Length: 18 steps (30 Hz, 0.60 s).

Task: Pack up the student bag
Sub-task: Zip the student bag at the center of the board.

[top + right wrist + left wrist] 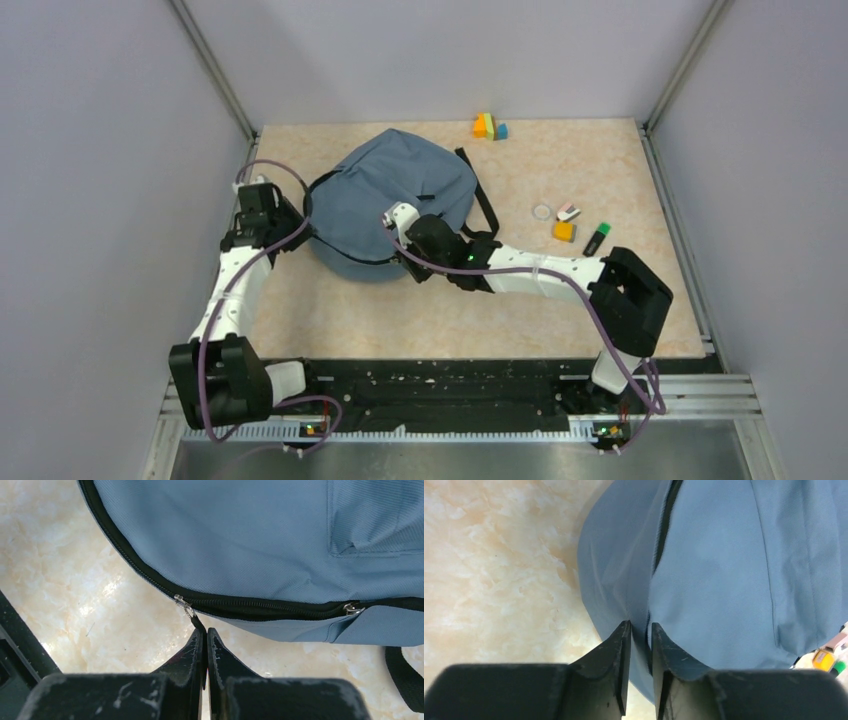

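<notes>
The dusty-blue student bag (400,190) lies flat at the table's middle back, its dark zipper partly open along the near edge (250,609). My left gripper (300,222) is at the bag's left edge, slightly open at a fold of its blue fabric (640,630) beside the zipper seam. My right gripper (392,222) is at the bag's near edge, shut on the black zipper pull tab (199,623), which hangs from a silver slider ring (184,605). A second slider (352,608) sits further right on the zipper.
Small items lie right of the bag: a white ring (542,211), an eraser (568,212), an orange block (564,231), a green-capped marker (596,238). Coloured blocks (489,127) sit at the back. A black strap (482,200) trails on the bag's right.
</notes>
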Available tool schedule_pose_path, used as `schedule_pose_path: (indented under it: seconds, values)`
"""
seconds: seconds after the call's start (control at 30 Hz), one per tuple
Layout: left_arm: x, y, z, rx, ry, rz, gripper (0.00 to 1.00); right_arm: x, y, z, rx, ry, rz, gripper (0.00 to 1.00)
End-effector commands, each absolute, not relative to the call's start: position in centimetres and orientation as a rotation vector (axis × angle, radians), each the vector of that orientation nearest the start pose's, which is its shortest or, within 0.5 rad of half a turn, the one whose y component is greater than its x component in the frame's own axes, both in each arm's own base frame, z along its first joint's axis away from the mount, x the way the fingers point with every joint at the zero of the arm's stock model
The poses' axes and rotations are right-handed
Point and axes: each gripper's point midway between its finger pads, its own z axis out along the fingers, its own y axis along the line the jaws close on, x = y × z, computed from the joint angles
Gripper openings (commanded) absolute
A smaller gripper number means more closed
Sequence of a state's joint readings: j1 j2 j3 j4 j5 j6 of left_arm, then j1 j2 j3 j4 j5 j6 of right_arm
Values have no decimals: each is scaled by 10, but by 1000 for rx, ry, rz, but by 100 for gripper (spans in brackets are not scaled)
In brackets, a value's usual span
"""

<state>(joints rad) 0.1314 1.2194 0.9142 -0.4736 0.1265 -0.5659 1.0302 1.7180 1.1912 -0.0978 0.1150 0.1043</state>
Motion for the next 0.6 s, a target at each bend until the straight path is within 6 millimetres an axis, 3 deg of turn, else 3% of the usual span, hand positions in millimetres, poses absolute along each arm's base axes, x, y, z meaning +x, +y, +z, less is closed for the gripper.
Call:
schedule_pose_path:
  seconds: [0.0, 0.1, 0.2, 0.23, 0.27, 0.33, 0.57]
  values:
    - [336, 10, 173, -725, 2124, -355, 40, 253, 401, 145, -961, 1993, 571, 0]
    - [316, -1, 154, -758, 2151, -405, 59, 247, 410, 146, -966, 1994, 644, 0]
    - [295, -12, 136, -796, 2164, -455, 66, 239, 419, 144, -988, 1994, 701, 0]
    - [290, -16, 132, -806, 2162, -474, 78, 238, 420, 142, -992, 1998, 699, 0]
    - [285, -19, 128, -817, 2157, -496, 82, 238, 421, 140, -995, 2002, 699, 0]
    - [275, -30, 120, -843, 2147, -563, 84, 238, 424, 140, -1003, 2004, 702, 0]
    - [264, -55, 125, -849, 2075, -682, 86, 236, 433, 144, -1025, 1984, 716, 0]
